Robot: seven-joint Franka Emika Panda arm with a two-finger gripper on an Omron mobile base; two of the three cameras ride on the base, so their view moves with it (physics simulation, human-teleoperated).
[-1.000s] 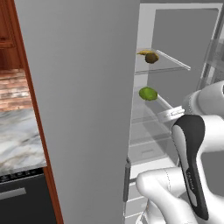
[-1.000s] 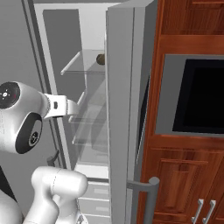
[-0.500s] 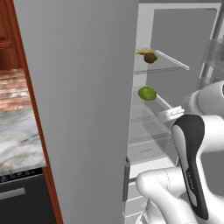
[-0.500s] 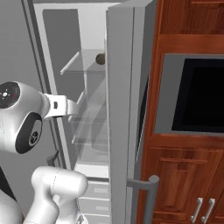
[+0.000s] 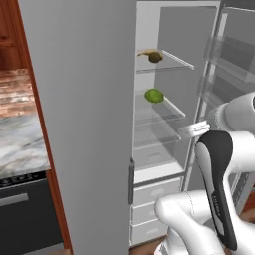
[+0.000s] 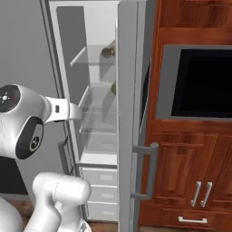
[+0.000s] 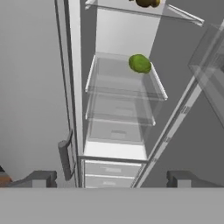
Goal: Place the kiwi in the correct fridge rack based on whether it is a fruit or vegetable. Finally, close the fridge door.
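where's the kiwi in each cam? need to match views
Left base view: kiwi upper centre, on the fridge rack, beside the banana.
Right base view: kiwi upper centre, at the fridge door edge.
Hand view: kiwi cut off by the top edge.
Shared landmark: the bright-green oval one shelf below.

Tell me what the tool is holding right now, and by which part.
Nothing. The tool is open and empty, its fingertips apart in front of the fridge; the kiwi already lies on the fridge rack.
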